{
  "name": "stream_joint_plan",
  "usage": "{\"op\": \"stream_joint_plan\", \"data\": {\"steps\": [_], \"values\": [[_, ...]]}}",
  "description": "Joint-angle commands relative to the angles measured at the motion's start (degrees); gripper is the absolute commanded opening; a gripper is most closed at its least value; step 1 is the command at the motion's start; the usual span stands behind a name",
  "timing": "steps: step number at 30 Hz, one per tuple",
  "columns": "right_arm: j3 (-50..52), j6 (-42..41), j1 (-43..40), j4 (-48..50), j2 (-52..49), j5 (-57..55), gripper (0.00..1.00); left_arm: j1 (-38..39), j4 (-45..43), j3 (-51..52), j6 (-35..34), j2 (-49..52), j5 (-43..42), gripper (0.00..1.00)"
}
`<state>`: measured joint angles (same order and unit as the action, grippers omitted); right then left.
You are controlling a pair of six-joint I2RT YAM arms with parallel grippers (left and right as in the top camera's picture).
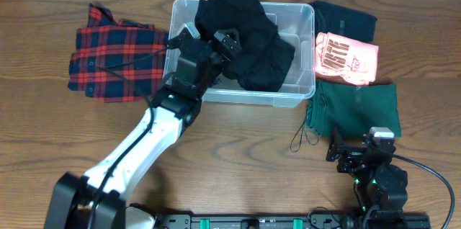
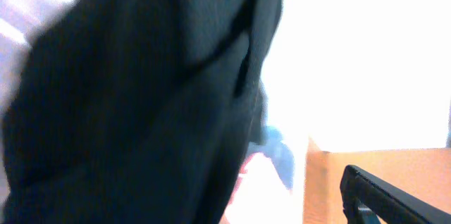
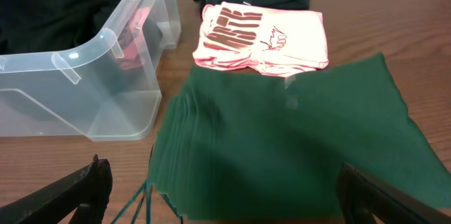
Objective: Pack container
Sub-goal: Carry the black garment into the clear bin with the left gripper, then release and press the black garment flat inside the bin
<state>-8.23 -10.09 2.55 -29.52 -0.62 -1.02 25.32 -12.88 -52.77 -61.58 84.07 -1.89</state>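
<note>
Left gripper (image 1: 229, 44) hangs over the container (image 1: 252, 98), against black garment (image 1: 263, 56).

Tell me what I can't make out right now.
- One of the left gripper tips: overhead, dark against the black garment; left wrist view only blurred cloth in its place.
- Bin floor: overhead, partly covered by that garment.
- Bin inside behind the wall: right wrist, partly hidden by the pink shirt's reflection.

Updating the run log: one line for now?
left gripper: at black garment, partly in container, open | right gripper: open, near green cloth
</note>
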Motion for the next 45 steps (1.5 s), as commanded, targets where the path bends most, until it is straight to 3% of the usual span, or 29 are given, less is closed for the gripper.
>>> {"op": "stream_joint_plan", "data": {"steps": [1,8,10,12,19,23,27,34,40,45], "values": [[0.1,-0.6,0.4,-0.1,0.3,0.0,0.99,0.0,-1.4,-1.3,1.2,-6.8,3.5,0.98],[0.1,-0.6,0.4,-0.1,0.3,0.0,0.99,0.0,-4.8,-1.2,17.1,-13.5,6.5,0.98],[0.1,-0.6,0.4,-0.1,0.3,0.0,0.99,0.0,-3.8,-1.2,17.4,-13.3,5.7,0.97],[0.1,-0.6,0.4,-0.1,0.3,0.0,0.99,0.2,-2.4,-1.2,17.4,-12.9,4.7,0.88],[0.1,-0.6,0.4,-0.1,0.3,0.0,0.99,0.2,-1.5,-1.2,17.8,-11.9,6.1,0.94],[0.1,-0.6,0.4,-0.1,0.3,0.0,0.99,0.2,-2.6,-1.2,20.9,-8.5,7.2,0.88],[0.1,-0.6,0.4,-0.1,0.3,0.0,0.99,0.2,-5.0,-1.2,38.5,-3.5,-0.7,0.75],[0.1,-0.6,0.4,-0.1,0.3,0.0,0.99,-2.0,4.5,-3.4,52.5,-2.8,3.3,0.75],[0.1,-0.6,0.4,-0.1,0.3,0.0,0.99,-4.1,11.9,-13.2,61.0,0.1,4.9,0.76],[0.1,-0.6,0.4,-0.1,0.3,0.0,0.99,-4.1,11.1,-19.0,62.0,8.1,1.0,0.76]]}}
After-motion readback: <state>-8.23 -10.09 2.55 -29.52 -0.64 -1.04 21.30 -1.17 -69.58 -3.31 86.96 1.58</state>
